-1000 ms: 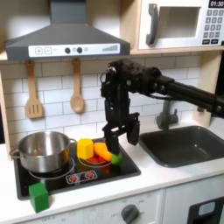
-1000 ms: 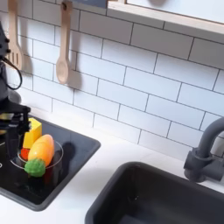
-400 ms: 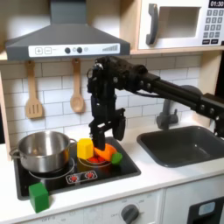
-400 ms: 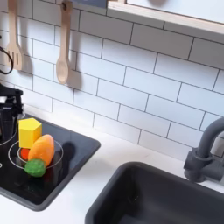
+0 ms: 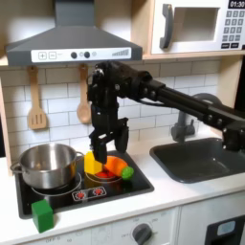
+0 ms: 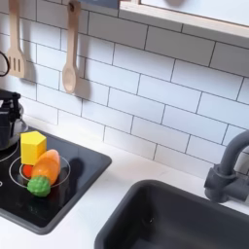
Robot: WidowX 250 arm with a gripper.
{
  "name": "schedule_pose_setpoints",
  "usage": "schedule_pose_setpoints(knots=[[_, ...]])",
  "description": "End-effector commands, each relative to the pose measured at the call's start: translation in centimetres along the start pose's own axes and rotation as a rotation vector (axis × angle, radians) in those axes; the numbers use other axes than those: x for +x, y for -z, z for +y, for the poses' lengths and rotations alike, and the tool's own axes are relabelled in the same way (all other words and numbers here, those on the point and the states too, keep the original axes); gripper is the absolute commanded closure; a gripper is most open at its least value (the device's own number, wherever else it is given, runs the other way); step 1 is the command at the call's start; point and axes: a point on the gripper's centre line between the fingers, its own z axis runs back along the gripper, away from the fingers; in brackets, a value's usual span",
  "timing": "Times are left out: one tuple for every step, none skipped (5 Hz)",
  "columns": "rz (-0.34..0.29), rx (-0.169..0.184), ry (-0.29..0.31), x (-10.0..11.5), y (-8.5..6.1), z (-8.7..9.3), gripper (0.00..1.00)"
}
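In the first exterior view my black gripper (image 5: 99, 146) hangs open just above a yellow block (image 5: 92, 163) on the black stove (image 5: 91, 191). Nothing is between its fingers. An orange carrot (image 5: 113, 167) with a green end lies right of the block. A steel pot (image 5: 48, 165) stands to the gripper's left. In the second exterior view the yellow block (image 6: 32, 146), the carrot (image 6: 46, 164) and a small green piece (image 6: 38, 185) sit together on the burner, with the black arm (image 6: 8, 115) at the second exterior view's left edge, behind the block.
A green cube (image 5: 42, 214) sits on the counter's front left corner. A sink (image 5: 206, 158) with a grey faucet (image 6: 227, 167) lies to the right. A wooden spoon (image 5: 84, 100) and a spatula (image 5: 36, 103) hang on the tiled wall.
The arm has swung left, from beside the carrot to over the yellow block near the pot. The gripper stays open and the food has not moved.
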Motion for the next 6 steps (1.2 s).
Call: schedule_pose_setpoints(knots=[[0.004, -0.005, -0.040, 2.4, 0.0, 0.6, 0.00], [0.002, -0.008, -0.072, 3.3, -0.1, 1.3, 0.00], [0.007, -0.007, -0.079, 3.8, -0.2, 1.5, 0.00], [0.007, -0.009, -0.085, 4.2, -0.2, 1.7, 0.00], [0.009, -0.001, -0.106, 5.0, -0.2, 2.9, 0.00], [-0.033, 0.004, -0.130, 5.4, 0.0, 3.0, 0.00]])
